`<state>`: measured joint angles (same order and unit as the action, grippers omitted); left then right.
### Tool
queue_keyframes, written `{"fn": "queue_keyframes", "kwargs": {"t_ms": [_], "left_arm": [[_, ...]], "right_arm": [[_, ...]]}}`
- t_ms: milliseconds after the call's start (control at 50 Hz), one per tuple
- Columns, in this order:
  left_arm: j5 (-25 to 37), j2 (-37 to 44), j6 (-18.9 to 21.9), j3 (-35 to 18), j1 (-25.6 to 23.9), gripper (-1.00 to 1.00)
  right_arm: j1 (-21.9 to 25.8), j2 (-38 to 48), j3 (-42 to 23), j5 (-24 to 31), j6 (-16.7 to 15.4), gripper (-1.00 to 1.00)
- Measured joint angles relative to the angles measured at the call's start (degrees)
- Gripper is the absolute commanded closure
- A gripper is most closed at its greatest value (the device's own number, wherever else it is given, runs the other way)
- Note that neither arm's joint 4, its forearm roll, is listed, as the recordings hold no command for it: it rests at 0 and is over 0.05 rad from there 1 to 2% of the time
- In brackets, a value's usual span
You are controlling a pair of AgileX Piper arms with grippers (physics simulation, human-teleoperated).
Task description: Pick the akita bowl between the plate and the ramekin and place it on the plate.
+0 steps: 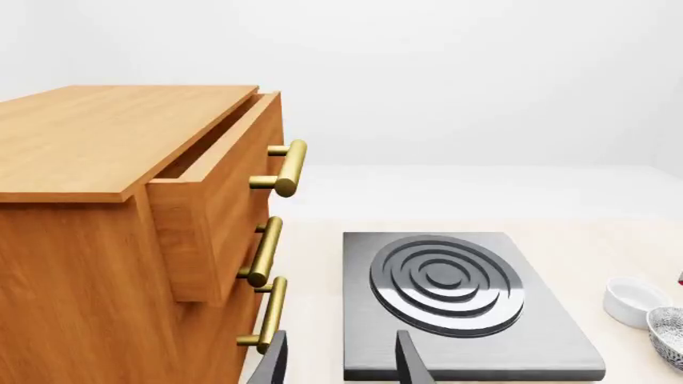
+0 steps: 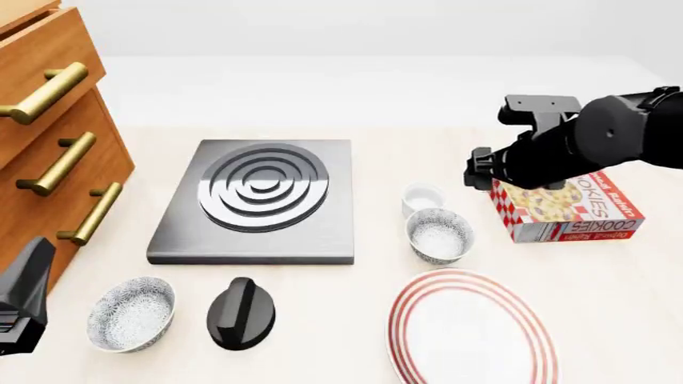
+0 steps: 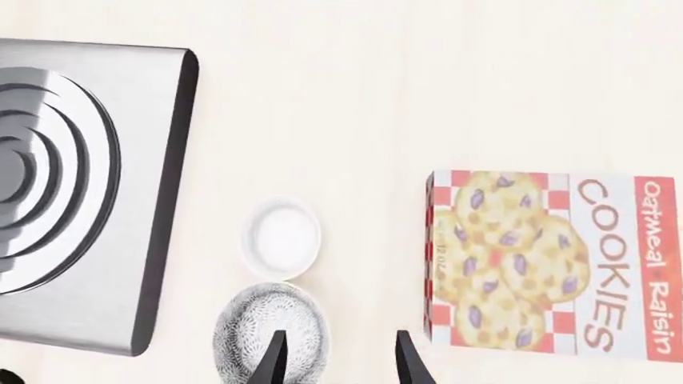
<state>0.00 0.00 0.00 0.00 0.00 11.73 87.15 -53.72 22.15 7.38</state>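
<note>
The akita bowl point(image 2: 439, 234), speckled inside, stands on the table between the small white ramekin point(image 2: 423, 197) and the red-ringed plate point(image 2: 472, 326). My right gripper point(image 2: 482, 170) hovers high above the table, over the near left corner of the cookie box, to the right of the ramekin. In the right wrist view its fingers are open around nothing point(image 3: 339, 364), with the bowl point(image 3: 272, 332) just beside one fingertip and the ramekin point(image 3: 281, 238) beyond it. My left gripper point(image 1: 341, 364) is open and empty at the near left, facing the stove plate. The bowl point(image 1: 670, 332) and ramekin point(image 1: 633, 300) show at that view's edge.
A wooden drawer cabinet point(image 2: 48, 136) with brass handles stands at the left, its top drawer slightly open. A grey stove plate point(image 2: 261, 200) lies mid-table. A second speckled bowl point(image 2: 130, 313) and a black knob point(image 2: 241, 314) sit near the front. The cookie box point(image 2: 565, 206) lies at the right.
</note>
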Motion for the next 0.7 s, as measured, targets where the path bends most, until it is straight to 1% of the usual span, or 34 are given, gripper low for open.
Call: {"fn": "queue_keyframes", "kwargs": {"t_ms": [260,700], "left_arm": [[0.0,0.0,0.0,0.0,0.0,-1.0],[0.0,0.0,0.0,0.0,0.0,-1.0]], "right_arm": [[-0.06,2.55,4.5,-4.7,2.24,-1.0],[-0.64,4.56,7.02,-7.88,3.03,-1.0]]}}
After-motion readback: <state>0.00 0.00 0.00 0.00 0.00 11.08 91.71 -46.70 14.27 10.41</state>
